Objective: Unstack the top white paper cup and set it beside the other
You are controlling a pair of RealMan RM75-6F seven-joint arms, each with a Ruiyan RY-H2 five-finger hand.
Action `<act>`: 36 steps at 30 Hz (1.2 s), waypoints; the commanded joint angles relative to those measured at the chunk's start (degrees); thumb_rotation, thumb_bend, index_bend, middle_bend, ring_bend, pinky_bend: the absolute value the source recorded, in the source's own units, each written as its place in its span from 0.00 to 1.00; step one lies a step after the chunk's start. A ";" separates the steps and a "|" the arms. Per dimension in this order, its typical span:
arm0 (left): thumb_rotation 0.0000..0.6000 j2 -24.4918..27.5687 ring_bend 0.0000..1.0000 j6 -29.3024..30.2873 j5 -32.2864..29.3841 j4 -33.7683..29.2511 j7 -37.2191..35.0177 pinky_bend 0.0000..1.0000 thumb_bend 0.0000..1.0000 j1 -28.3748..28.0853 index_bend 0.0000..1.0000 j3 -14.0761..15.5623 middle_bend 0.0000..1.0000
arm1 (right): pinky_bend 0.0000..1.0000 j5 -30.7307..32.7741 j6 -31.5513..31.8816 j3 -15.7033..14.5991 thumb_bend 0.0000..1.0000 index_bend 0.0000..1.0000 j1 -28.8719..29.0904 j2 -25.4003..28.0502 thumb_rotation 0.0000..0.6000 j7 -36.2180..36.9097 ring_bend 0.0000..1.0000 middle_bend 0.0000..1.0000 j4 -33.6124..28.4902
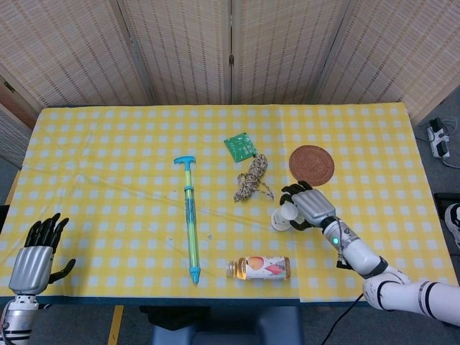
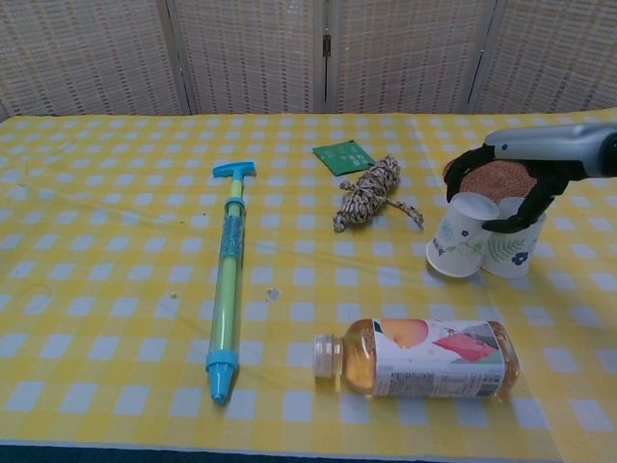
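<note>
My right hand point(image 2: 508, 183) point(image 1: 307, 205) grips an upside-down white paper cup point(image 2: 459, 234) point(image 1: 283, 215) with a floral print, its rim low over or on the cloth. A second upside-down cup point(image 2: 511, 249) stands right beside it on its right, partly behind my fingers; in the head view that cup is hidden under the hand. My left hand point(image 1: 34, 255) rests open at the table's front left corner, far from both cups.
A drink bottle point(image 2: 419, 358) lies on its side just in front of the cups. A round woven coaster point(image 2: 494, 177) sits behind them, a coiled rope point(image 2: 371, 196) and green card point(image 2: 344, 155) to their left. A blue-green pump toy point(image 2: 228, 278) lies mid-table.
</note>
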 commanded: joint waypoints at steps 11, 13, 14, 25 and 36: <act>1.00 -0.19 0.00 -0.10 -0.20 0.68 -0.58 0.00 0.32 0.10 0.06 -0.02 0.00 | 0.02 0.52 0.07 -0.37 0.43 0.40 0.63 -1.78 1.00 -0.29 0.10 0.17 1.88; 1.00 -0.21 0.00 -0.07 -0.16 0.75 -0.65 0.00 0.32 0.10 0.06 -0.01 0.00 | 0.02 0.48 0.18 -0.39 0.43 0.40 0.66 -1.90 1.00 -0.29 0.10 0.16 1.97; 1.00 -0.22 0.00 -0.07 -0.17 0.79 -0.69 0.00 0.32 0.11 0.06 -0.01 0.00 | 0.02 0.44 0.25 -0.40 0.43 0.39 0.66 -1.94 1.00 -0.27 0.10 0.16 2.02; 1.00 -0.23 0.00 -0.09 -0.16 0.90 -0.88 0.00 0.32 0.04 0.06 -0.12 0.00 | 0.02 -0.51 1.08 -0.64 0.43 0.13 -0.01 -0.17 1.00 0.46 0.10 0.15 0.19; 1.00 0.26 0.00 0.38 0.01 0.19 -0.73 0.00 0.32 -0.10 0.06 -0.51 0.00 | 0.02 -6.91 13.94 -0.40 0.42 0.12 -7.81 8.07 1.00 3.83 0.11 0.15 -6.80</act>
